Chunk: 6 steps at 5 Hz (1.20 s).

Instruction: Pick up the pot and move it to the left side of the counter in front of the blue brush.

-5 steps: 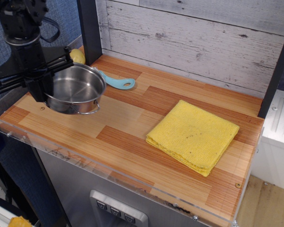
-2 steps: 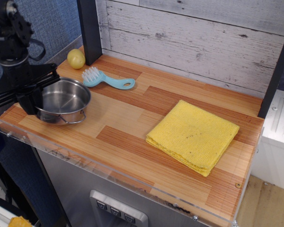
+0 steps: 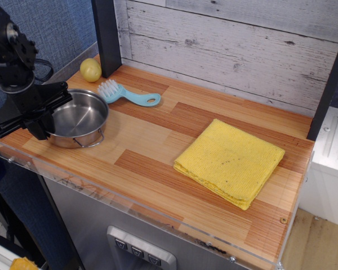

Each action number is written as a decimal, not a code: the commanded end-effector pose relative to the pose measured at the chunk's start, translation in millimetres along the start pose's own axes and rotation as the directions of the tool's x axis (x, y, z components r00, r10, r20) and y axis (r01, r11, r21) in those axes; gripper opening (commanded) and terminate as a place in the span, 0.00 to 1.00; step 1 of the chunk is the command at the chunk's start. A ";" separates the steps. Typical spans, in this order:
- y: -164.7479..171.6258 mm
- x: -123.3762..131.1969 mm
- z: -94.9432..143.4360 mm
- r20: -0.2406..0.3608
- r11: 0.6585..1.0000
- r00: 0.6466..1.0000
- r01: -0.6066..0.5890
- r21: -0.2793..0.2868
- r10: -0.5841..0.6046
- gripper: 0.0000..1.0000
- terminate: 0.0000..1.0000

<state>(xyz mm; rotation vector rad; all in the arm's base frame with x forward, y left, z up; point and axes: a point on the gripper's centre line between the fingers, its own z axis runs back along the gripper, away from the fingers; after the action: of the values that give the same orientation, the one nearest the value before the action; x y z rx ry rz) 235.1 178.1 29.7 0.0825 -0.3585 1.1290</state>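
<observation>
The shiny steel pot (image 3: 82, 117) sits on the wooden counter (image 3: 149, 147) at its left end, just in front of the blue brush (image 3: 128, 95), which lies with its white bristles to the left. My black gripper (image 3: 45, 120) is at the pot's left rim, its jaws closed over the rim. The pot's front wire handle shows; the left rim is hidden behind the gripper.
A yellow lemon-like ball (image 3: 90, 70) lies at the back left corner beside a black post (image 3: 106, 34). A folded yellow cloth (image 3: 230, 160) lies on the right half. A clear acrylic rim (image 3: 101, 194) lines the front edge. A plank wall stands behind.
The gripper has carried the pot left and down from in front of the ball and brush, setting it on the counter's left end. The brush and ball are now uncovered.
</observation>
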 end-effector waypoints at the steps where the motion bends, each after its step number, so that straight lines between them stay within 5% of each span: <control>1: 7.6 5.5 6.7 0.044 0.999 0.999 -0.021 0.043 0.019 1.00 0.00; 4: 1.2 2.6 14.2 0.043 0.999 0.999 0.001 0.032 -0.003 1.00 0.00; 6: -35.1 26.0 69.4 0.104 0.991 0.990 0.105 -0.081 -0.097 1.00 0.00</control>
<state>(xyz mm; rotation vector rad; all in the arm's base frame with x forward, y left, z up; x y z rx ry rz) 263.9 166.6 95.6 0.0703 -0.4416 1.0150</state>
